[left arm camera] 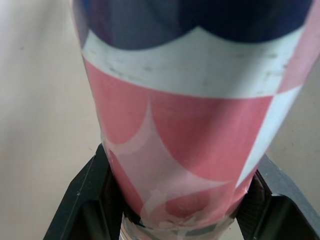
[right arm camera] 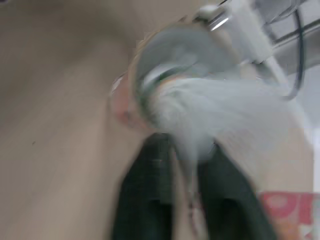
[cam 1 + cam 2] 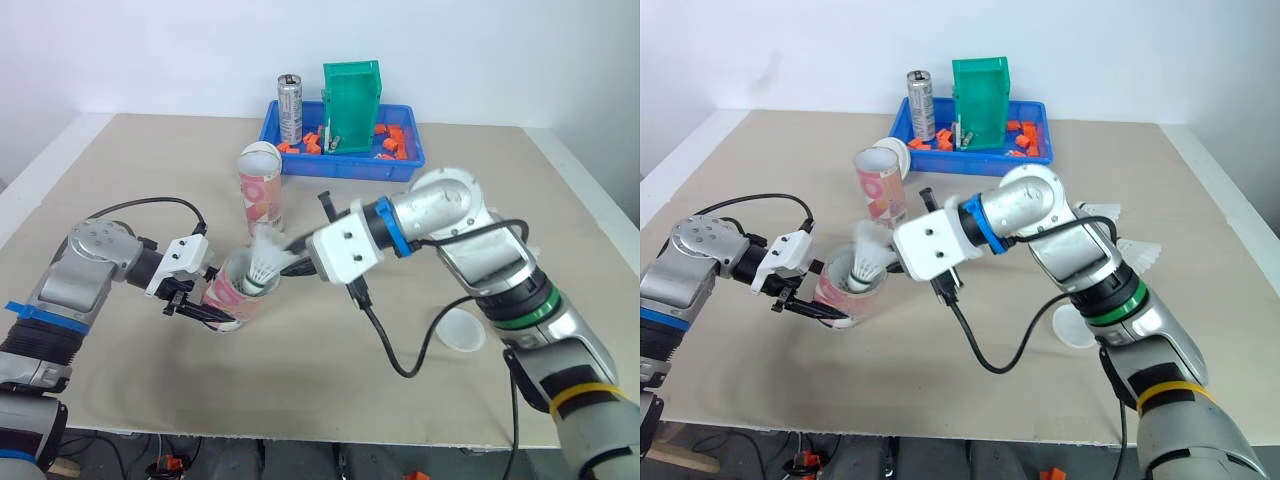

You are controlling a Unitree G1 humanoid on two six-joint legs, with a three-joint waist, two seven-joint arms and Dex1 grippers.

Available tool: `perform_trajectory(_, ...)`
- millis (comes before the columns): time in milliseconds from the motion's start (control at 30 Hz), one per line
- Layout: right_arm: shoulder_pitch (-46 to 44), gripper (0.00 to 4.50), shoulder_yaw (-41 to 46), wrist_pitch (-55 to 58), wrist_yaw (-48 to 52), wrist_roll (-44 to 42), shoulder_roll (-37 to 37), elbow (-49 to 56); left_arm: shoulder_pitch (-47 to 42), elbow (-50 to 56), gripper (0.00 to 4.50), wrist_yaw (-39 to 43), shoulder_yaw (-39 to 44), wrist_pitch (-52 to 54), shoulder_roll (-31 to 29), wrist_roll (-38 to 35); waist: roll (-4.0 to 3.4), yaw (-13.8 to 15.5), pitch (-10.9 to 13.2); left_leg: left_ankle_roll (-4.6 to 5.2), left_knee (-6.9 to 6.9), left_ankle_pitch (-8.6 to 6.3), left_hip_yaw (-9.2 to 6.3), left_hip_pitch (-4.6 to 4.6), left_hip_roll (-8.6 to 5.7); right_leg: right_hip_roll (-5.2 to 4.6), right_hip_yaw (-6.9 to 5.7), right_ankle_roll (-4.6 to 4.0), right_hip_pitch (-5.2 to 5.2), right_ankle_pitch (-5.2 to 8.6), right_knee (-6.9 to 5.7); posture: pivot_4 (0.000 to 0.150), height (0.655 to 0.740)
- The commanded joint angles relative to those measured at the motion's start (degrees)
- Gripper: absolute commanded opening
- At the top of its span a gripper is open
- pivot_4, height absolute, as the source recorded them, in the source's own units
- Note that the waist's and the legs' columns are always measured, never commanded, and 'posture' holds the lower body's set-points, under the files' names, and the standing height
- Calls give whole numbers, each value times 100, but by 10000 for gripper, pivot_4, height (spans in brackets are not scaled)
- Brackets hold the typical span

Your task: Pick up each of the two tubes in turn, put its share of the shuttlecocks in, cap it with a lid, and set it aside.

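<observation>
One tube (image 3: 238,292) clamped in left end effector (image 3: 210,312), right end effector (image 3: 296,266) pinches shuttlecock (image 3: 265,262) at its mouth; nothing capped yet.

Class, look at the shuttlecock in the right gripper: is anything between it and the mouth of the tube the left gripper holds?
Nothing visible. The right gripper holds the shuttlecock right at the open mouth of the tilted tube, which the left gripper clamps; the second tube stands apart behind.
</observation>
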State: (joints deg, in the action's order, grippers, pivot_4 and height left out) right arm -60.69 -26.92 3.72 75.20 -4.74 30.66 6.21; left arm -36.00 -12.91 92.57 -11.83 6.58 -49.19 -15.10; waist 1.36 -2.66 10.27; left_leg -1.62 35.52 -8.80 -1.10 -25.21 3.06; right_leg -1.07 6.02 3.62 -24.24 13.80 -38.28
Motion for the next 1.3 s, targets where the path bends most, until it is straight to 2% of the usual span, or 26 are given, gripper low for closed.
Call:
perform_trajectory(33,-226,28937,353,392,196,-565,-184,69,50,69,25816,-7,9,9,-46,63,0,2,0,0,0,0,-2,0,2,2,-1,-2,0,1,0,1500,7362)
perform_trajectory(133,-287,42497,771,1058,352,-1365,-263,121,56,81,25816,-8,28,27,-46,64,0,4,0,0,-1,0,-4,-1,2,2,-2,-5,1,3,-2,1500,7362)
perform_trajectory(200,-250,42497,1016,1348,377,-1674,-223,30,63,82,25816,-11,42,34,-49,65,0,3,0,0,-1,0,-4,-1,2,2,-2,-5,2,2,-2,1500,7362)
perform_trajectory(333,-184,42497,1063,1404,339,-1643,-228,-120,63,76,25816,-10,53,37,-53,68,0,1,0,0,-1,0,-4,2,3,4,-2,-6,1,1,-5,1500,7362)
perform_trajectory(433,-194,35127,856,1261,227,-1337,-323,-239,61,70,25816,-8,59,35,-56,73,0,-1,0,0,-1,0,-3,4,5,7,-1,-7,0,1,-8,1500,7362)
perform_trajectory(533,-216,22449,632,804,272,-942,-371,-392,55,65,25816,-8,66,35,-50,78,0,-2,0,0,0,0,-3,4,5,8,-1,-8,-2,2,-10,1500,7362)
perform_trajectory(567,-237,16511,528,592,297,-756,-369,-481,56,65,25816,-9,70,34,-49,81,0,-1,0,0,0,0,-3,3,5,9,-2,-8,-2,3,-10,1500,7362)
perform_trajectory(633,-315,7621,421,374,329,-592,-443,-671,57,72,25816,-13,74,40,-44,83,0,-1,0,0,0,0,-3,3,5,9,-1,-8,-2,3,-10,1500,7362)
perform_trajectory(700,-444,525,386,345,445,-637,-585,-808,69,92,25816,-22,80,53,-44,80,0,-2,0,0,0,0,-2,2,5,9,-1,-8,-3,3,-10,1500,7362)
perform_trajectory(1100,-1021,525,-447,-147,1108,144,-1053,-1792,19,373,25816,-76,174,475,78,-170,2,-1,2,0,0,0,-9,2,6,14,-1,-18,-14,20,-42,1500,7362)
perform_trajectory(1300,-1222,525,-955,-927,938,1000,-1306,-2453,-82,330,25816,-50,125,515,169,-121,2,-6,2,-1,-3,-1,-17,9,6,23,-1,-12,-19,35,-72,1500,7362)
